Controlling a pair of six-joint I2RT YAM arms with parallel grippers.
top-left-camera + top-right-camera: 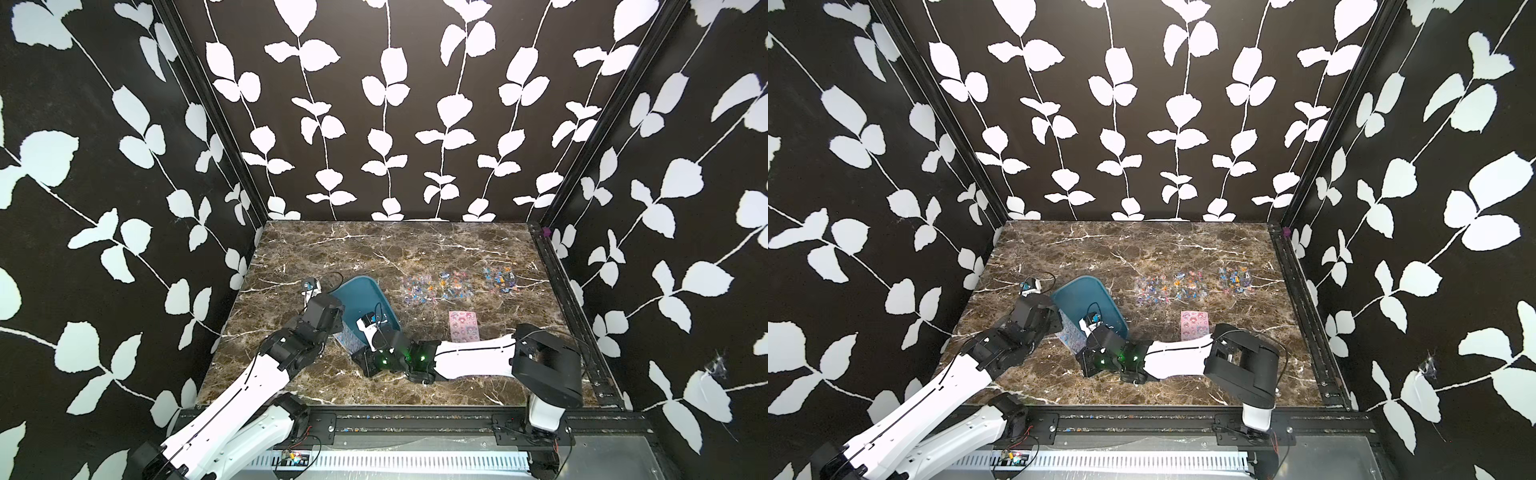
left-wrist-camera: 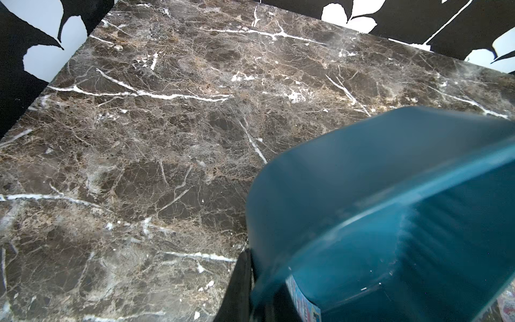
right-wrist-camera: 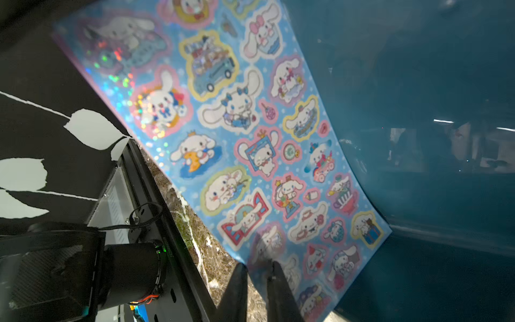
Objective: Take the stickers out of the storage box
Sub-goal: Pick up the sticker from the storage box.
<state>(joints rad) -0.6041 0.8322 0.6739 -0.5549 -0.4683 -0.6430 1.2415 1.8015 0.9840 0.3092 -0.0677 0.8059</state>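
Box: the shallow teal-blue plastic storage box [image 1: 360,300] is tipped up on its near edge, left of the middle of the brown marble table [image 1: 374,249]
Left end effector: the left end effector [image 2: 248,290] is squeezed shut on the low rim of the box and holds it tilted
Right end effector: the right end effector [image 3: 257,281] reaches into the tilted box; its two dark fingers [image 3: 234,292] are nearly shut at the edge of a sheet, and I cannot tell if they really pinch it
Sheet in box: the light-blue cartoon bunny sticker sheet [image 3: 250,156] leans on the inside of the box and sticks out past its near edge
Hidden sheet: a thin pink edge peeks from under the blue sheet, maybe one more sheet, but that is hard to tell
Already out: three clear sheets with tiny colourful stickers [image 1: 457,286] lie in a row on the far right of the table; a pink cartoon sticker sheet [image 1: 463,324] lies nearer, in front of them
What is left: I think the blue sheet, and maybe one under it, must come out
What could go wrong: the sheet is thin and shiny, so it may slip from the fingers when pulled
Also: the sheet may bend or crease at the box edge
Also: the box may slide from the left grip, since it only rests on one edge
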